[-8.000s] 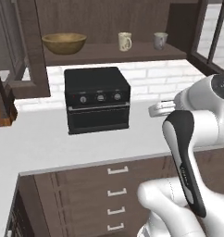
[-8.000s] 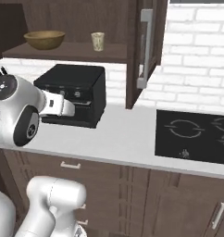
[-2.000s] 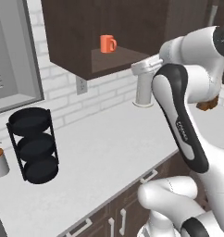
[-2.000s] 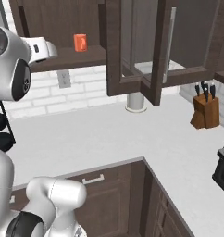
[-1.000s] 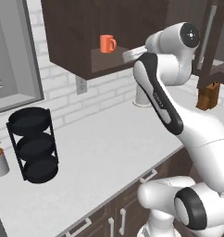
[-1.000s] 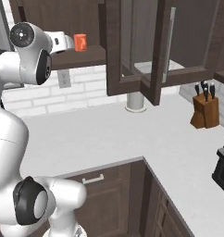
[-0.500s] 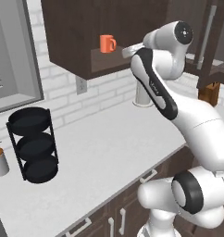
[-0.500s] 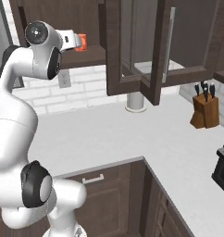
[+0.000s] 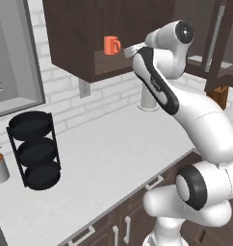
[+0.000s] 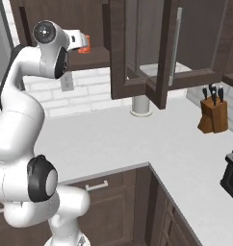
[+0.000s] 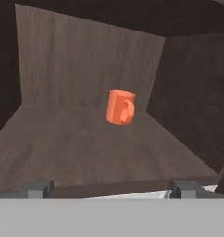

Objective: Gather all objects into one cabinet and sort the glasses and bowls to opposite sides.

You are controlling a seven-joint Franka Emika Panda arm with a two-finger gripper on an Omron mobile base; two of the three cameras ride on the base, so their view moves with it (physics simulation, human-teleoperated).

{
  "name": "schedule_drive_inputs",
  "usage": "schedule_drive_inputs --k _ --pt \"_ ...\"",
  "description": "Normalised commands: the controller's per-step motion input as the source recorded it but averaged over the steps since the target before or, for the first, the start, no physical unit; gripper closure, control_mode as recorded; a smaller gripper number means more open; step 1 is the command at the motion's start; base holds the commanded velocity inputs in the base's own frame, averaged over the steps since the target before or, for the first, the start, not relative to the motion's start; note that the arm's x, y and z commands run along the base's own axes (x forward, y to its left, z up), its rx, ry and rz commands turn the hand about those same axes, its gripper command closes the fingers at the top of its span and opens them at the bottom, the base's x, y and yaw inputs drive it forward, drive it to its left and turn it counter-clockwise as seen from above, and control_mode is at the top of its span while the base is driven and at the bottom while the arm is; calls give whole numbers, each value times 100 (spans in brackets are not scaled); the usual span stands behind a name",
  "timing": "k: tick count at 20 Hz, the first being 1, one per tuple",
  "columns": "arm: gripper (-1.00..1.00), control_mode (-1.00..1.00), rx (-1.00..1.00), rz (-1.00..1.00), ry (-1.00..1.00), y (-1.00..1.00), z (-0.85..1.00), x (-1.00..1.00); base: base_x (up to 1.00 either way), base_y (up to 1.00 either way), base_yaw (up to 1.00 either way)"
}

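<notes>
Inside the cabinet (image 11: 86, 60) – orange mug (image 11: 120, 107) upright, seemingly untouched – end effector (image 11: 109, 187) spread wide.

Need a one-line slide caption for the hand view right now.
Open gripper faces the orange mug standing alone on the dark wood cabinet shelf, handle turned toward the camera, not yet reached.

White brick wall (image 9: 113, 93) behind a pale grey bench (image 9: 99, 158). Dark wood drawers (image 10: 99, 187) sit below it. A black tray rack (image 9: 34, 156) stands at one end, a knife block (image 10: 213, 115) near the corner.
</notes>
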Motion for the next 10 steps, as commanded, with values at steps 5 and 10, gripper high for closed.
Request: schedule_drive_inputs --k 5,10 --pt "-100 -100 0 0 0 0 -1 25 0 0 0" --pt "-100 -100 0 0 0 0 0 28 0 0 0"
